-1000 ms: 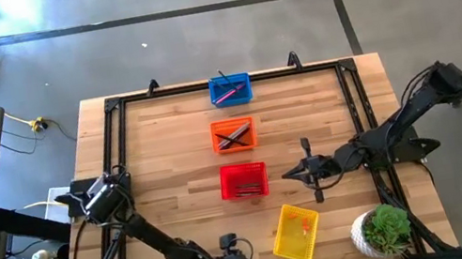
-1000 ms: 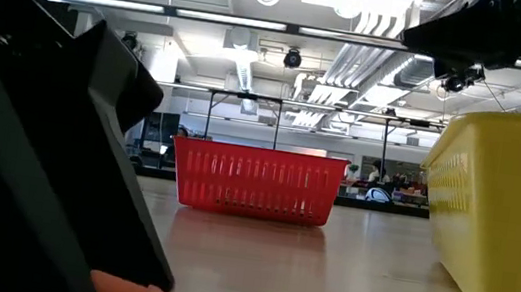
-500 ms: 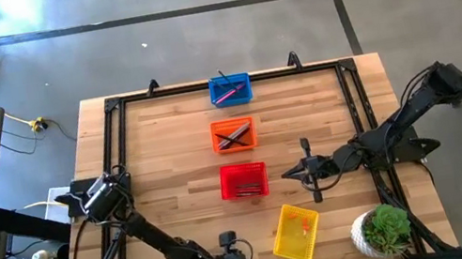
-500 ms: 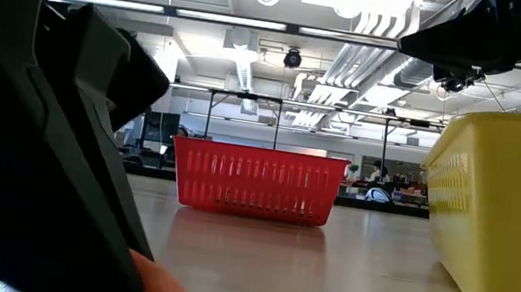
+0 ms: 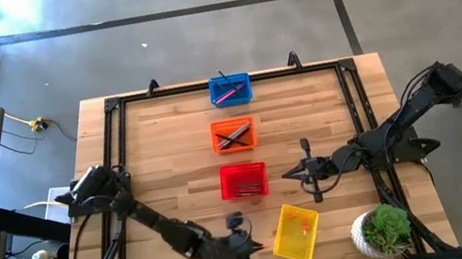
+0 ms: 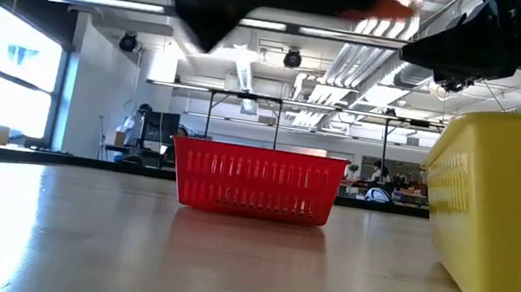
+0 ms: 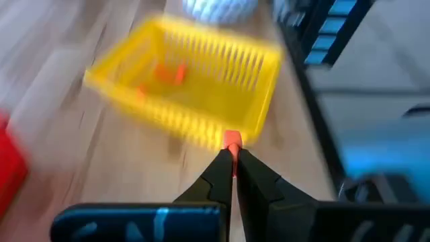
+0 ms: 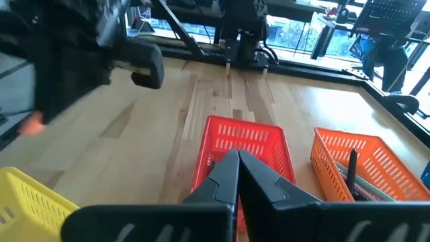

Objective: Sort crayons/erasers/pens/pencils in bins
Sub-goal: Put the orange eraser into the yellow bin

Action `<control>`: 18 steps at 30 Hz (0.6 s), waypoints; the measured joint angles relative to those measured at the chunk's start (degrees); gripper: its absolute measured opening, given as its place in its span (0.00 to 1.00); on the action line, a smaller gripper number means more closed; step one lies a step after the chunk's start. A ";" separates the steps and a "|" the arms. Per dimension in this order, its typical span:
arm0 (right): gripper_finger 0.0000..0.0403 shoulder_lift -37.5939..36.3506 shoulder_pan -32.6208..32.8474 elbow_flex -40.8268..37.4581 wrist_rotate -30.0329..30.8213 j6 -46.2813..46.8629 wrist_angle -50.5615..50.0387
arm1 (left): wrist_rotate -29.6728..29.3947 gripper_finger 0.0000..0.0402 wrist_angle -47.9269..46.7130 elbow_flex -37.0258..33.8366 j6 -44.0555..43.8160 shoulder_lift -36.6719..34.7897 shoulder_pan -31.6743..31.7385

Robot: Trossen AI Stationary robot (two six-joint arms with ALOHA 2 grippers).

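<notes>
Spanning the room's concrete floor, the wooden table (image 5: 166,141) is seen with a blue, an orange and a red basket (image 5: 244,180) in a row, and the yellow basket (image 5: 295,233) nearest the front edge. Since a second ago the left gripper (image 7: 232,156) has been shut on an orange-red eraser (image 7: 232,141) and lifted beside the yellow basket, where other erasers lie; a drop there seems next. The right gripper (image 5: 294,174) is held closed, empty, right of the red basket.

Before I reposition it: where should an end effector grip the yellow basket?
On a long-side top rim of the yellow basket, from above. It sits upright and open-topped, and its thin mesh wall fits between two fingers. Stay clear of the small orange pieces inside.
</notes>
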 joint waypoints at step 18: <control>0.00 0.00 0.00 0.00 0.01 0.18 -2.78 | 10.70 0.00 10.80 8.38 9.95 9.89 6.89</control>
